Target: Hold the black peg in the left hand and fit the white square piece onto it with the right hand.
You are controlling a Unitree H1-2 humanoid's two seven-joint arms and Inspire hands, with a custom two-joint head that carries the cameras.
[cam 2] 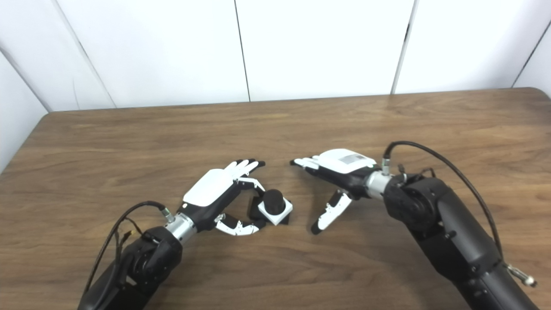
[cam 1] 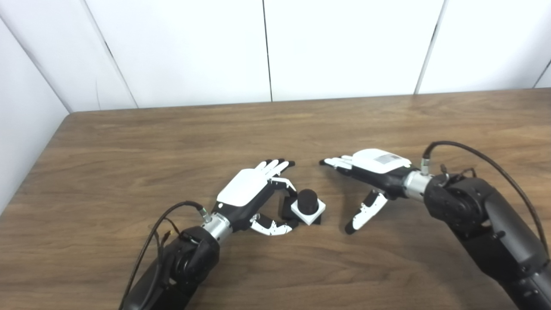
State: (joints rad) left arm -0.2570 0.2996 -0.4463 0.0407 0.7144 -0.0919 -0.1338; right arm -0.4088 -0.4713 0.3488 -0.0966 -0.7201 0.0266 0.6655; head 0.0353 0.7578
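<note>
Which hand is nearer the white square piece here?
Left. The left hand sits right beside the white square piece, thumb and fingers curved around the black base. The right hand is open, off to the piece's right, clearly apart.

I see the table running from the near edge of my view back to the wall panels behind it. Near the table's middle stands the peg, upright on its base, with the square piece seated around it. The left hand lies just left of this assembly, its fingers reaching behind the assembly and its thumb curving in front. Whether the thumb touches the base, I cannot tell. The right hand sits to the right of the assembly, apart from it, and its fingers point left toward those of the left hand.
</note>
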